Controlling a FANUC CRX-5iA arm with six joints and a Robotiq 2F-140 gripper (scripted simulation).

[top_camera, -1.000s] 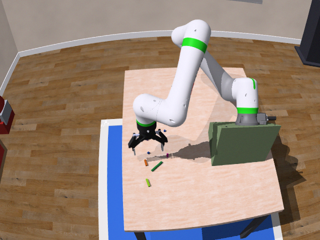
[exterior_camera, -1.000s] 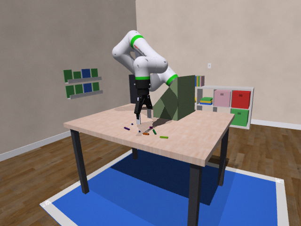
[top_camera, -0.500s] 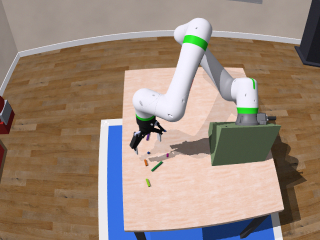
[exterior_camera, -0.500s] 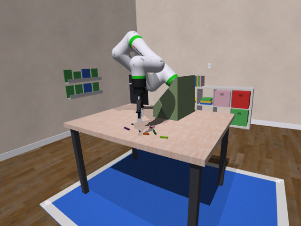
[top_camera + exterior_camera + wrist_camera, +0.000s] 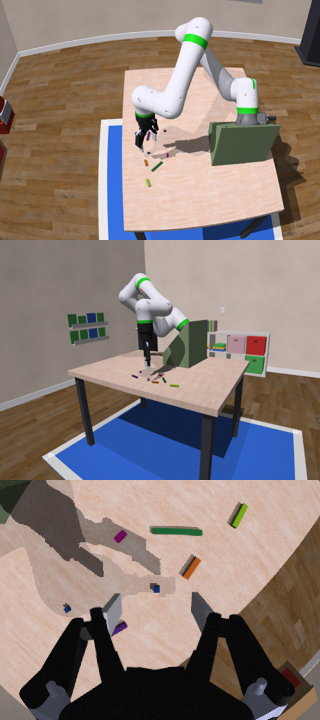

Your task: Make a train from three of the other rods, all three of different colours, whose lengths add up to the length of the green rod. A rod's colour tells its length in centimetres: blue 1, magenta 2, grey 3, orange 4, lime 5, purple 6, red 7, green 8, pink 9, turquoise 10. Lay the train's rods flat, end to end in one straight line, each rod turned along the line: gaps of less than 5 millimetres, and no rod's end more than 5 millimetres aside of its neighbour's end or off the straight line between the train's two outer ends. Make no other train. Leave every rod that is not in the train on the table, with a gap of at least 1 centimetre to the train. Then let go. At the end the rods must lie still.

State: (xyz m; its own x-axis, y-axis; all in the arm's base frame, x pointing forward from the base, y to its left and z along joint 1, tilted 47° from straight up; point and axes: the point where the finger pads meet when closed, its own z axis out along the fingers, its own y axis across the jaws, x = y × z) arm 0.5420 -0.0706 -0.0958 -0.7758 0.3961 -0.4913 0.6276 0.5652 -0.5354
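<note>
On the gripper's side of the green rod (image 5: 156,166) (image 5: 164,380) (image 5: 177,531), the near blue rod (image 5: 148,152) (image 5: 148,379) (image 5: 156,589) lies on the table, just ahead of the spread, empty fingers of the gripper (image 5: 147,143) (image 5: 147,367) (image 5: 156,602). In the wrist view it sits before the gap between the pads, toward the green rod; a pick would likely call for a short shift that way, then a descent. Stubby and dark, it is too small to show which way its long axis runs.

The purple rod (image 5: 148,135) (image 5: 134,376) (image 5: 120,628) and the far blue rod (image 5: 164,130) (image 5: 140,372) (image 5: 67,609) lie farther from the green rod. The orange rod (image 5: 146,162) (image 5: 155,382) (image 5: 191,568) rests near it; the magenta rod (image 5: 167,155) (image 5: 160,375) (image 5: 120,536) lies on its robot-base side. Beyond it from the gripper is the slim, bright lime rod (image 5: 147,182) (image 5: 174,385) (image 5: 239,515). Blue, magenta and lime would match green's length; no train is formed.

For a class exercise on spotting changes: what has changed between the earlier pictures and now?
The gripper turned counterclockwise seen from above, its fingers drawing closer together. Nothing was grasped or released; the rods stayed put.
</note>
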